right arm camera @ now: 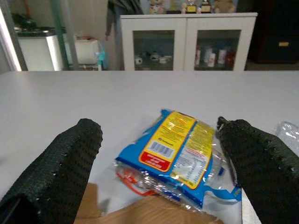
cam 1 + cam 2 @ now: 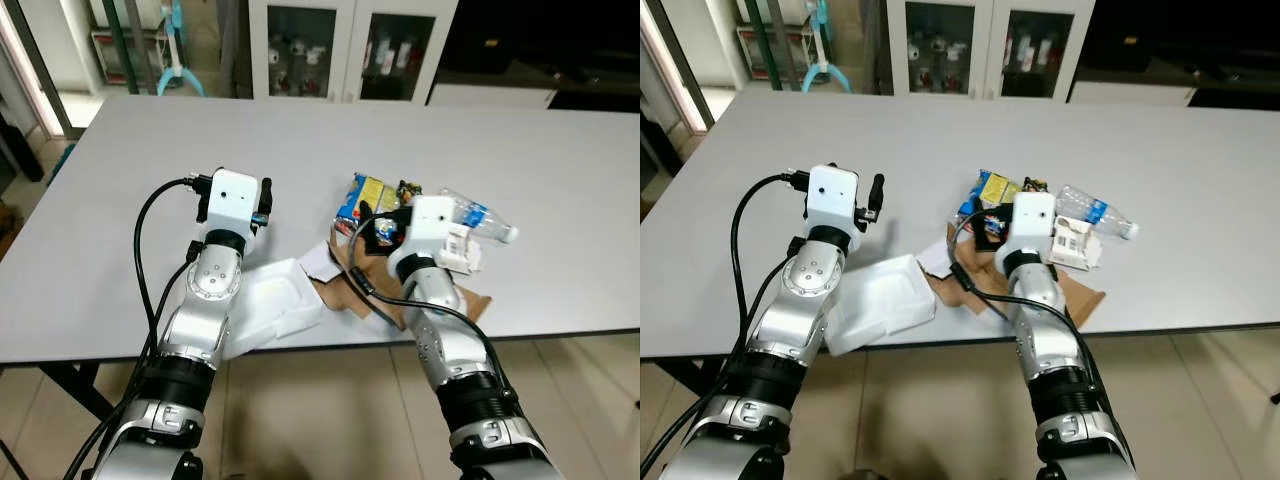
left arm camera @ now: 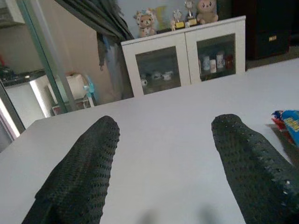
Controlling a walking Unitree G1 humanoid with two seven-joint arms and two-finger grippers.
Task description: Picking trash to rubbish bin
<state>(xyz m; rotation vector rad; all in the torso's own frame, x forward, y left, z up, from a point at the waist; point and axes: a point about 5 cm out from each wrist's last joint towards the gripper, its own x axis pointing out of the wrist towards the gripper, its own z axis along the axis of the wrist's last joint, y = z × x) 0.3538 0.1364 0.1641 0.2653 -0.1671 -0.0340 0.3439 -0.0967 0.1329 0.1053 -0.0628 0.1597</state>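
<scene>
Straddling the snack packet [image 1: 180, 156], right gripper [image 1: 161, 163] fingers [image 1: 65, 163] spread.

Even, bright indoor light falls on the pale table [image 2: 300, 130], with daylight glare at the far left doorway. Soft shadows sit under the arms. Head views are sharp; wrist views look softer, their near fingers [image 3: 79, 172] blurred.

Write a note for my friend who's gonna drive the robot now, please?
Left gripper: open, over bare table, holding nothing.
Right gripper: open, aimed at the blue-and-yellow snack packet, not gripping it.
Trash on the table near the right arm: packet, plastic bottle, brown cardboard, white foam tray.
Done: nothing picked up.
Left: grab each piece and bin it.
</scene>
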